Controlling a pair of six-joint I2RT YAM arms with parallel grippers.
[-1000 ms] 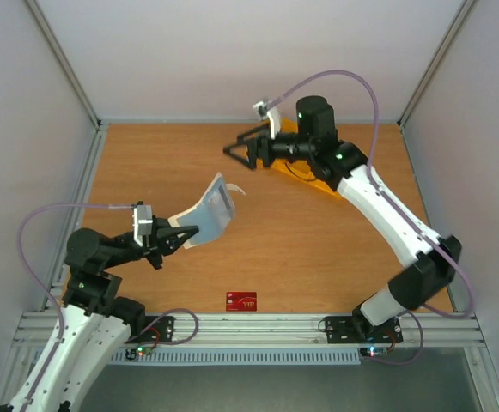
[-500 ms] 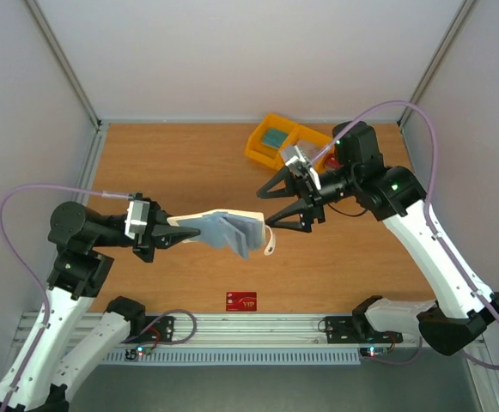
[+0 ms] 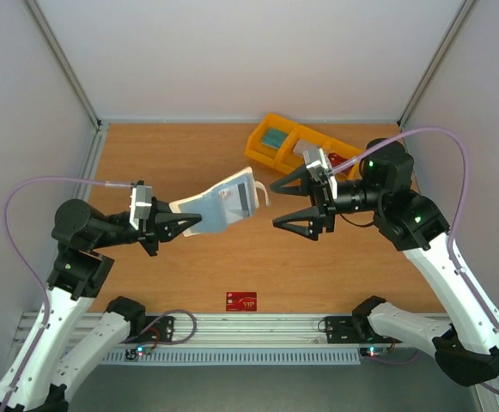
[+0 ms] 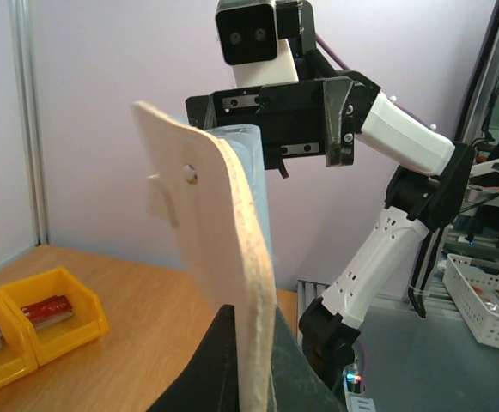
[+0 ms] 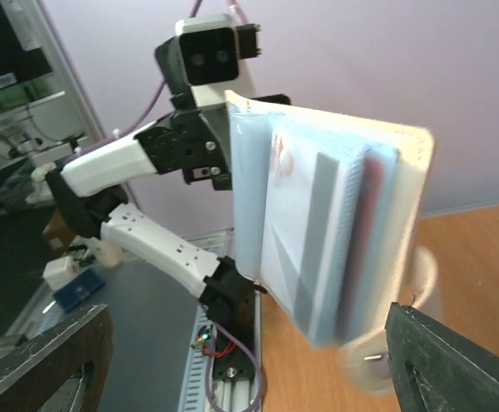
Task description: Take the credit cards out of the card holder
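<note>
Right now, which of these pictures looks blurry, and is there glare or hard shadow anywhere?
Right wrist view: the card holder looks soft, its snap tab smeared, the right fingers dark and underlit. Left wrist view: the holder's cream edge is fairly crisp, the left fingers nearly black. Top view: even light, faint shadows on the table, no glare.

left tool (image 4: 247, 365) pinches the upright card holder (image 4: 204, 225), facing the right tool (image 4: 280, 120).

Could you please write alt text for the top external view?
Left arm's fingers hold a cream-white folding card holder above the wooden table, facing the right arm's spread fingers; a red card lies near the front edge.
</note>
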